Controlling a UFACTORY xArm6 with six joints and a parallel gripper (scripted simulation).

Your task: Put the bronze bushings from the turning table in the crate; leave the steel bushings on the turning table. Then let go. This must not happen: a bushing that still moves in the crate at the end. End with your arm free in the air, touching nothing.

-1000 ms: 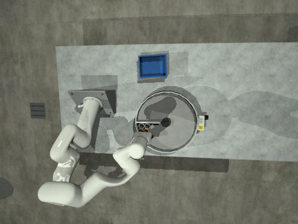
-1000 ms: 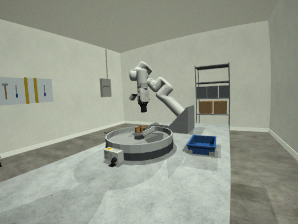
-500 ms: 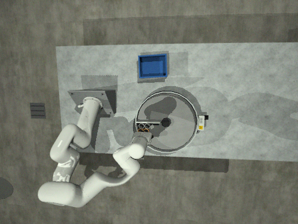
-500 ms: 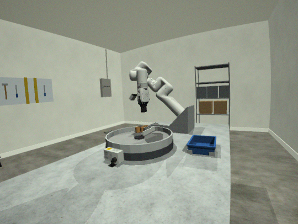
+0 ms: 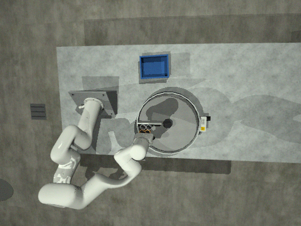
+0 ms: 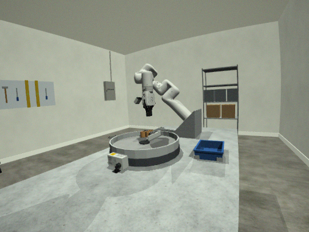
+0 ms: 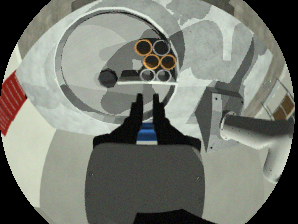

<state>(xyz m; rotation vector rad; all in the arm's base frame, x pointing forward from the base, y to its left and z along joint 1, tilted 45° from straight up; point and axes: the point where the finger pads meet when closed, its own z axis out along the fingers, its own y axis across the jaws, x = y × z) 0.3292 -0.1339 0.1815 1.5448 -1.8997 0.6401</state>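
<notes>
Our single white arm rises slanting from its mount and bends sharply at its elbow. Our wrist is turned so that the last section points downward. Below it, our gripper hangs upright in the air, its two black fingers pointing down. They stand roughly parallel, a narrow gap between them, nothing held. We find the tips touching neither each other nor any surface.
</notes>
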